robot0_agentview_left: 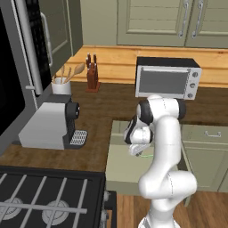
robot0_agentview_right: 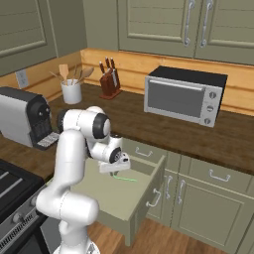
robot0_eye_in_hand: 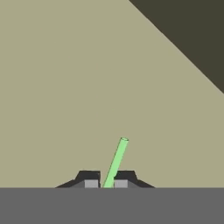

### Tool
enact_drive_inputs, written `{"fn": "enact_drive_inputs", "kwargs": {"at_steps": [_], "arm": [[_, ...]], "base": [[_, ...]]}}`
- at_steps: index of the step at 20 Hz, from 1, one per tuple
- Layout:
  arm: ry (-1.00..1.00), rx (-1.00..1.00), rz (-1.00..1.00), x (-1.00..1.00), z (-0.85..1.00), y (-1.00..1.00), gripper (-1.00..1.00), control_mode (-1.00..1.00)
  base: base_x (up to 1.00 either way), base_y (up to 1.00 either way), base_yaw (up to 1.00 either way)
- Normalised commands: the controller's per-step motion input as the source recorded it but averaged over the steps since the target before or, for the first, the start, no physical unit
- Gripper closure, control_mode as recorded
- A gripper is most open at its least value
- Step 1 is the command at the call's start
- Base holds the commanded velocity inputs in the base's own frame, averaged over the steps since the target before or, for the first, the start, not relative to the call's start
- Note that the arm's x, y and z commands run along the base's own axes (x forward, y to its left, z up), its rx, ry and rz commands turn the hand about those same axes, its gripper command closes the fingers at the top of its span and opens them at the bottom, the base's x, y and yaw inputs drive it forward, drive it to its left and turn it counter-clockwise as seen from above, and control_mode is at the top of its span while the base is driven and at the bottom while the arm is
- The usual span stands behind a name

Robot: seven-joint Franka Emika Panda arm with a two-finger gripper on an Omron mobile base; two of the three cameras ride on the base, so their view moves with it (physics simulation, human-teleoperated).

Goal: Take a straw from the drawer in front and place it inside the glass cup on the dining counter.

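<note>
Straw [robot0_eye_in_hand: 116, 162]: clamped between the closed jaws of the gripper [robot0_eye_in_hand: 106, 183], held low inside the open drawer [robot0_agentview_right: 144, 198]. Microwave [robot0_agentview_right: 184, 95] stood on the counter behind.

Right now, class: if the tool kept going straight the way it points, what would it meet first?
Most likely the pale floor of the open drawer, past the straw that the tool is shut on; depth is unclear.

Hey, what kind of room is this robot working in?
A home kitchen, rendered rather than real. A microwave and a coffee machine sit on the wood counter, a knife block stands by the backsplash, and a stove top lies beside the open drawer.
</note>
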Motion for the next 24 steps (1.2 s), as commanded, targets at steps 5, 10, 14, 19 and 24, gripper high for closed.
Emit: {"fn": "enact_drive_inputs", "kwargs": {"at_steps": [5, 10, 14, 19, 24], "arm": [[-0.1, 0.0, 0.0, -0.84, 0.47, 0.06, 1.0, -1.0], [-0.16, 0.03, 0.0, -0.95, 1.0, 0.11, 1.0, -1.0], [-0.02, 0.03, -0.02, -0.46, 1.0, 0.14, 1.0, -1.0], [0.0, 0.03, -0.03, -0.27, 1.0, 0.06, 1.0, -1.0], [0.0, 0.01, -0.03, -0.13, 1.0, 0.02, 1.0, -1.0]], "base": [[0.0, 0.0, 0.0], [0.0, 0.0, 0.0], [0.0, 0.0, 0.0], [0.0, 0.0, 0.0], [0.0, 0.0, 0.0]]}}
